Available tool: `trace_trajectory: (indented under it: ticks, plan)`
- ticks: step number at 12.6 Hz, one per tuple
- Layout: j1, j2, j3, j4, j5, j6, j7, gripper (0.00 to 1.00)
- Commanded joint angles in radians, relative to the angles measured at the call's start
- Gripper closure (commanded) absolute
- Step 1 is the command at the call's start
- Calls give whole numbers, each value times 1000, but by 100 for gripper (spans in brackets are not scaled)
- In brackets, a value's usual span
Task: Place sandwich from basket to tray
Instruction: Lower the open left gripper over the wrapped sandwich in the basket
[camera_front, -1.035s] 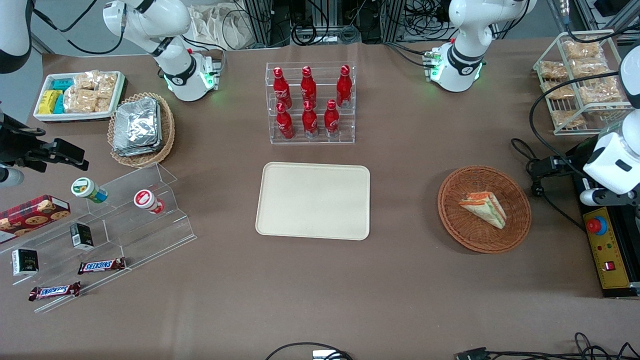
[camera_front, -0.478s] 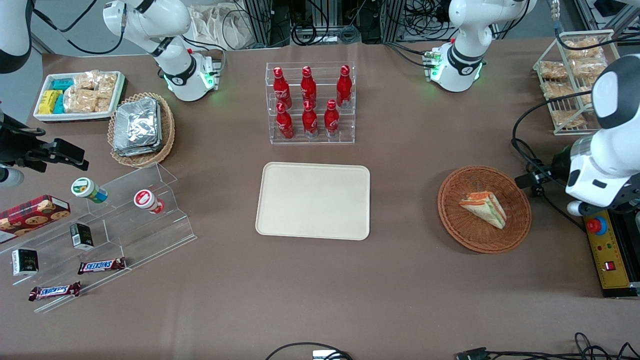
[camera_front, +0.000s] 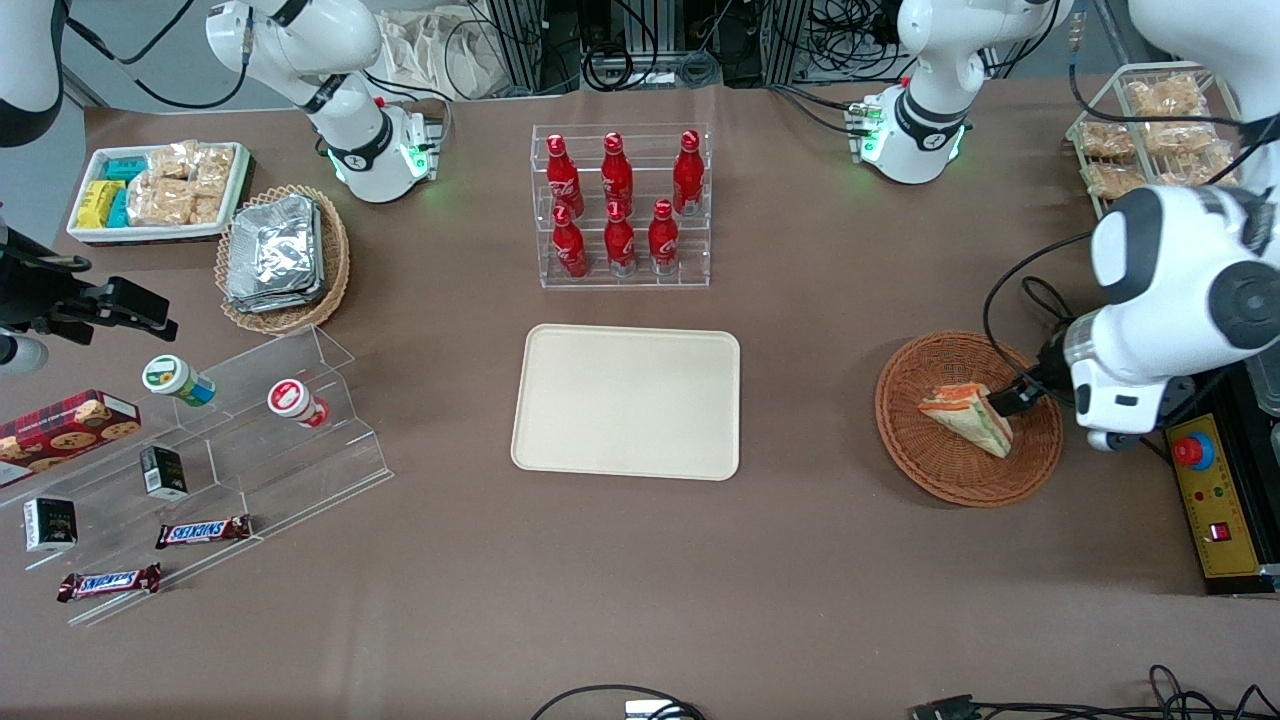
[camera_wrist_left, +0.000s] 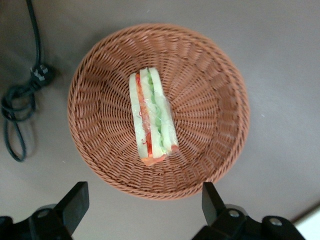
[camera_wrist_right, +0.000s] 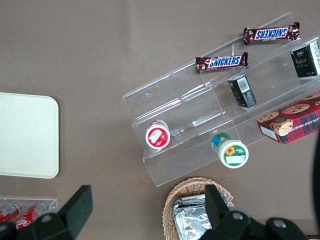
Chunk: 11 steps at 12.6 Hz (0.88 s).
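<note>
Gripper above basket, jaws spread, sandwich below

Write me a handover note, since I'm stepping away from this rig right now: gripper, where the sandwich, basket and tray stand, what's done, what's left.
Gripper: open, empty, hovering above the basket, not touching anything.
Sandwich: lying in the basket, toward the working arm's end of the table.
Tray: bare, mid-table, nearer the front camera than the rack of red bottles.
Done: the arm is lined up over the basket; nothing picked up.
Left: lower, close on the sandwich, lift it, carry it to the tray, set it down, release.
</note>
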Motion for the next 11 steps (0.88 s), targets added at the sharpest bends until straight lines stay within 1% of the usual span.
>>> trace_trajectory:
  ticks: [1, 6, 11]
  plan:
    - [-2, 6, -3, -75, -5, 65, -183, 0]
    - [5, 102, 0, -87, -2, 195, -235, 0]
    - [13, 133, 7, -93, -2, 208, -236, 0]
